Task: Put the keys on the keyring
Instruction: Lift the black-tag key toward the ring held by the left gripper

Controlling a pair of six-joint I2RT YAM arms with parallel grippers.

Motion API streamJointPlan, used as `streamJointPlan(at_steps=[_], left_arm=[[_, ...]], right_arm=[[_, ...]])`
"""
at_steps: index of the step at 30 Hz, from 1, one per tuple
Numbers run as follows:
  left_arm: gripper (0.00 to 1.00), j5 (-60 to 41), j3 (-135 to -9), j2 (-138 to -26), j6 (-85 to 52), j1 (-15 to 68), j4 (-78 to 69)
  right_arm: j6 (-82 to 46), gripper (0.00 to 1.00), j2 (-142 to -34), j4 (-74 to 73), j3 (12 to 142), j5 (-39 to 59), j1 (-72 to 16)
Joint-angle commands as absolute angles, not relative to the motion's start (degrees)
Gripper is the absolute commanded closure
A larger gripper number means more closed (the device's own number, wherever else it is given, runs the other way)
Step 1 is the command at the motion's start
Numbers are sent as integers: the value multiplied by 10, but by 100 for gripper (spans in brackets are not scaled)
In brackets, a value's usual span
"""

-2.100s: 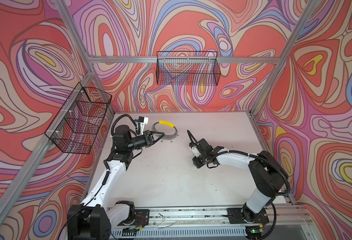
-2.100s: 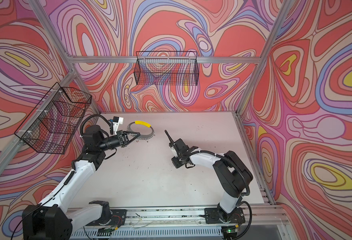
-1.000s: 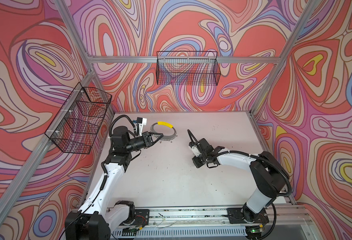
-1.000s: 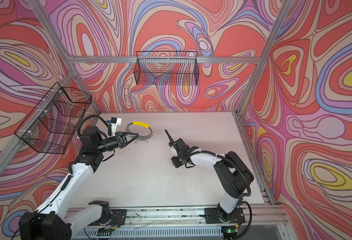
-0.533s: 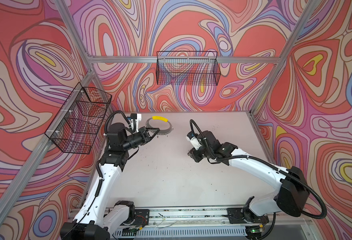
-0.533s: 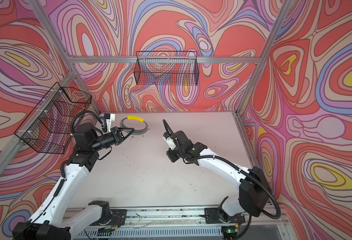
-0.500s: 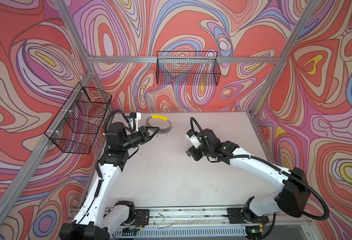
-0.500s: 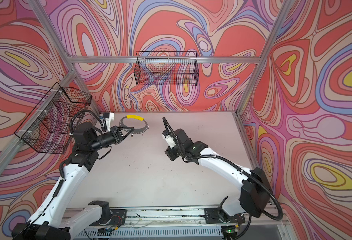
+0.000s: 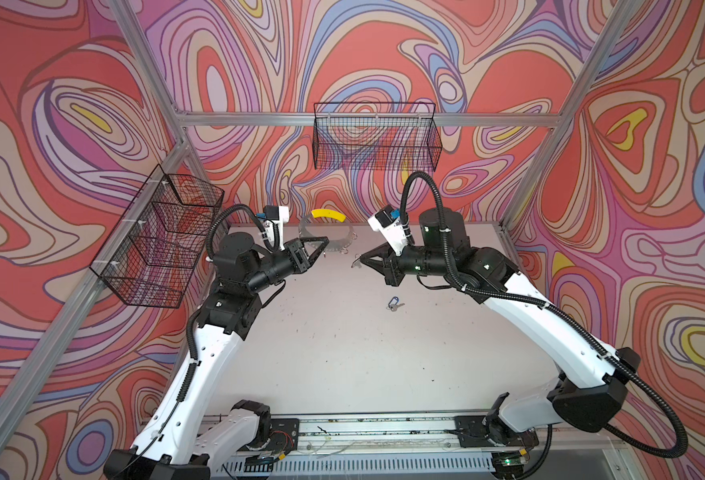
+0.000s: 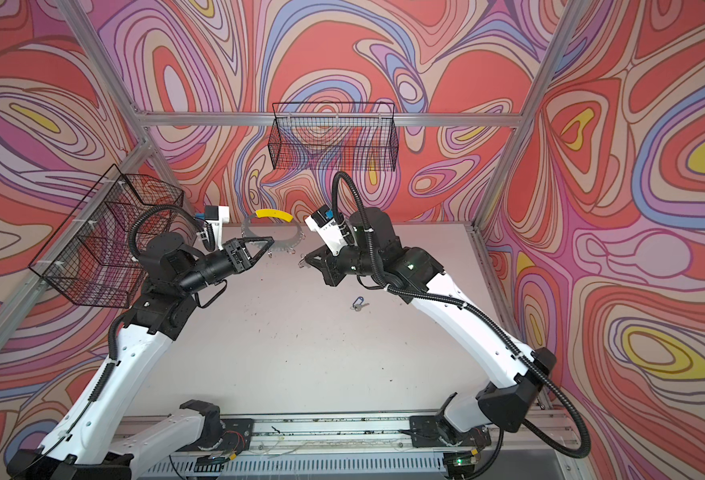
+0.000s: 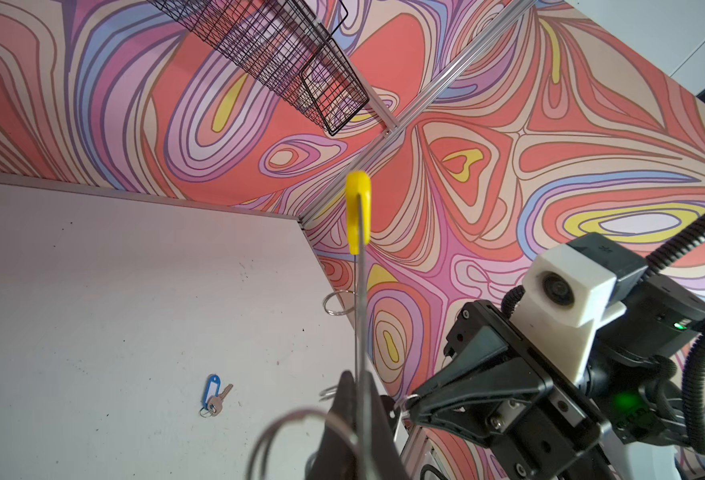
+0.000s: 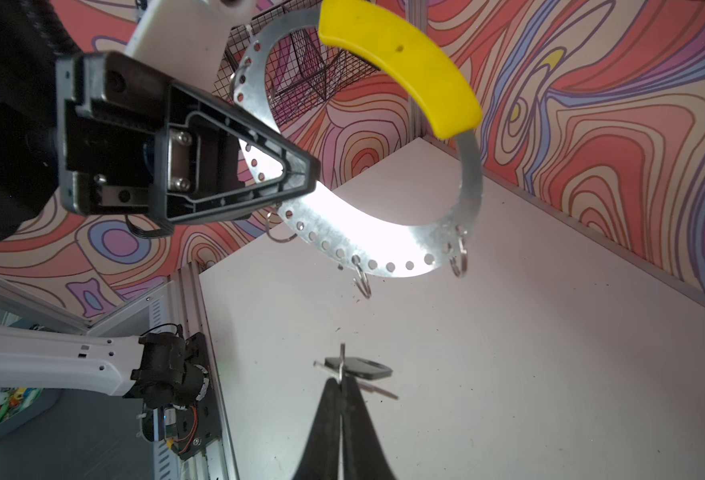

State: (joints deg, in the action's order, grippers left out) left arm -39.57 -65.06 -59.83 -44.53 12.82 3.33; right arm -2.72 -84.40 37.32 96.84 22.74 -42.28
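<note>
- The blue-tagged key (image 9: pixel 392 303) lies flat on the white table (image 9: pixel 342 357), the task thing closest to the arm bases and well apart from both grippers; its blade is a faint speck in both top views
- Beyond it the right gripper (image 9: pixel 363 260) hangs above the table, jaws clenched on the black-tagged key (image 12: pixel 361 368)
- In the right wrist view the black tag is edge-on, a dark sliver, and the blade is partly hidden behind the fingers; the pinch seems to be on the key's small split ring; in the top views this key is only a tiny glint
- The left gripper (image 9: pixel 323 242) faces it, near but apart, jaws clamped on the perforated band of the keyring (image 12: pixel 470 178), which stands upright off the table
- Its fingertips cover the stretch they pinch, and in the left wrist view the hoop is edge-on, a thin line
- Small wire rings (image 12: pixel 362 281) dangle from the lower arc; the gripper hides part of the band, so their count is unclear
- The yellow segment (image 9: pixel 328 213) tops the hoop, farthest back
</note>
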Motion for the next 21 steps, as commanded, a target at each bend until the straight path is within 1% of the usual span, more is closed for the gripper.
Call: streamJointPlan(at_steps=[1, 8, 18, 21], left_arm=[[100, -385, -673, -596, -434, 132, 30], [100, -389, -673, -592, -430, 132, 29], [100, -399, -664, -582, -421, 132, 32], [100, -405, -660, -580, -421, 132, 28]], right_arm=[[-30, 100, -859, 402, 988, 259, -431], [-33, 100, -886, 408, 1030, 260, -445], [-54, 100, -919, 416, 1053, 201, -445], [-58, 100, -919, 412, 1047, 201, -445]])
